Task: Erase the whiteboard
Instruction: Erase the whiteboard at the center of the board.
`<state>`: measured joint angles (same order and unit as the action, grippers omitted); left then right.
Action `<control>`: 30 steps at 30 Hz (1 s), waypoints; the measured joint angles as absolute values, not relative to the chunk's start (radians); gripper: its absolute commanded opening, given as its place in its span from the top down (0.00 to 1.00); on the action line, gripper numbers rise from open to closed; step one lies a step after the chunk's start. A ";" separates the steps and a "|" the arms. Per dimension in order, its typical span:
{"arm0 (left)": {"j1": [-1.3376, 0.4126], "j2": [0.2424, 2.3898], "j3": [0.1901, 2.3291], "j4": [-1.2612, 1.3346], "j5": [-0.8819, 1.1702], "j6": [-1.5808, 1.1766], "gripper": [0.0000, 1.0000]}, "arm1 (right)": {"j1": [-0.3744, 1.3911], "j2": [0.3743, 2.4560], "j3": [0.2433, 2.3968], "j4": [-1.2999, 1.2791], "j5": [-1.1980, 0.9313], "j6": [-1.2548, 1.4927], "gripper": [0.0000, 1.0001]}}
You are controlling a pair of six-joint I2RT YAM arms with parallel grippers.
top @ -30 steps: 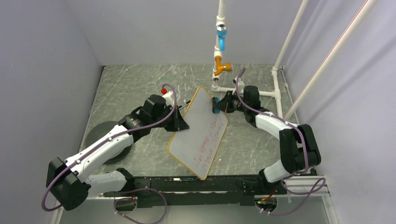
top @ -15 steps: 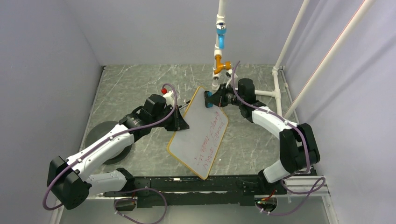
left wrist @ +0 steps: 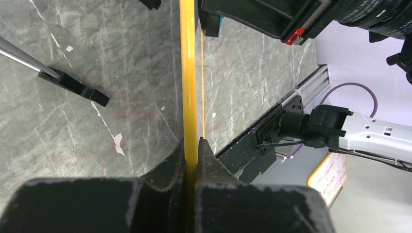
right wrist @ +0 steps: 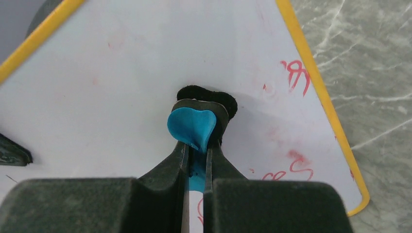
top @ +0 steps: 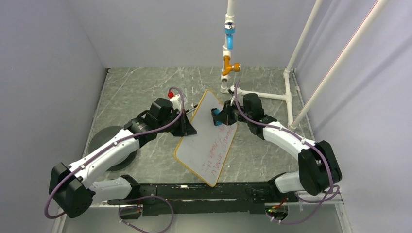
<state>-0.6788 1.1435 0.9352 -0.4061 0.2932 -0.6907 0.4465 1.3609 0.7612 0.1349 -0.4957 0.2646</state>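
Note:
The whiteboard (top: 201, 141), white with a yellow frame, stands tilted on its edge in the middle of the table. Red handwriting (top: 217, 145) covers its lower right part; its upper part is wiped, with faint red smears. My left gripper (top: 186, 128) is shut on the board's left frame edge (left wrist: 188, 73), which runs between its fingers (left wrist: 209, 160). My right gripper (top: 219, 116) is shut on the blue eraser (right wrist: 192, 126). The eraser's black felt (right wrist: 208, 95) presses on the board face (right wrist: 111, 77), left of the red marks (right wrist: 295, 73).
A white pipe stand with a blue fitting (top: 229, 36) and an orange fitting (top: 230, 67) rises behind the board. A small red-topped object (top: 171, 93) lies at the back left. A black clip foot (left wrist: 80, 90) rests on the marble table (top: 136, 85). A black rail (top: 194, 191) lines the near edge.
My right gripper has carried the eraser from the board's upper right edge leftward onto its upper face. The left arm and the board have stayed still.

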 measured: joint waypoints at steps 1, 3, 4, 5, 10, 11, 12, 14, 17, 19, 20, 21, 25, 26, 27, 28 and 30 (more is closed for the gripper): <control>-0.678 1.143 0.935 -0.405 0.293 -0.691 1.00 | 0.452 1.362 0.773 0.133 -0.488 0.265 1.00; -0.677 1.143 0.935 -0.401 0.291 -0.690 1.00 | 0.447 1.379 0.802 0.131 -0.472 0.274 1.00; -0.676 1.143 0.935 -0.401 0.292 -0.689 1.00 | 0.437 1.392 0.818 0.132 -0.464 0.283 1.00; -0.676 1.143 0.935 -0.400 0.292 -0.687 1.00 | 0.423 1.407 0.834 0.136 -0.451 0.293 1.00; -0.676 1.148 0.936 -0.397 0.317 -0.669 1.00 | 0.340 1.449 0.851 0.129 -0.373 0.289 1.00; -0.676 1.151 0.938 -0.397 0.321 -0.665 1.00 | 0.333 1.449 0.843 0.124 -0.364 0.281 1.00; -0.676 1.156 0.942 -0.399 0.323 -0.665 1.00 | 0.331 1.447 0.834 0.121 -0.360 0.273 1.00; -0.675 1.164 0.951 -0.410 0.326 -0.660 1.00 | 0.333 1.434 0.801 0.118 -0.359 0.251 1.00; -0.675 1.176 0.968 -0.419 0.330 -0.646 1.00 | 0.348 1.386 0.749 0.098 -0.359 0.222 1.00; -0.675 1.183 0.977 -0.425 0.334 -0.639 1.00 | 0.369 1.361 0.743 0.085 -0.358 0.209 1.00; -0.675 1.186 0.981 -0.427 0.335 -0.635 1.00 | 0.382 1.353 0.748 0.080 -0.356 0.205 1.00; -0.675 1.189 0.984 -0.429 0.336 -0.632 1.00 | 0.391 1.351 0.760 0.074 -0.356 0.204 1.00; -0.675 1.200 0.995 -0.432 0.342 -0.620 1.00 | 0.410 1.377 0.864 0.057 -0.346 0.205 1.00; -0.675 1.202 0.999 -0.432 0.343 -0.617 1.00 | 0.411 1.387 0.892 0.060 -0.341 0.203 1.00; -0.675 1.206 1.002 -0.434 0.345 -0.613 1.00 | 0.412 1.394 0.912 0.065 -0.336 0.200 1.00; -0.675 1.208 1.005 -0.435 0.347 -0.611 1.00 | 0.413 1.398 0.921 0.074 -0.327 0.194 1.00; -0.675 1.213 1.011 -0.439 0.347 -0.606 1.00 | 0.411 1.399 0.917 0.082 -0.318 0.177 1.00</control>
<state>-0.6746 1.2133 1.0111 -0.4393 0.3473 -0.6056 0.4107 1.3991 0.9169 0.0822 -0.3176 0.1768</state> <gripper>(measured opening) 0.060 0.085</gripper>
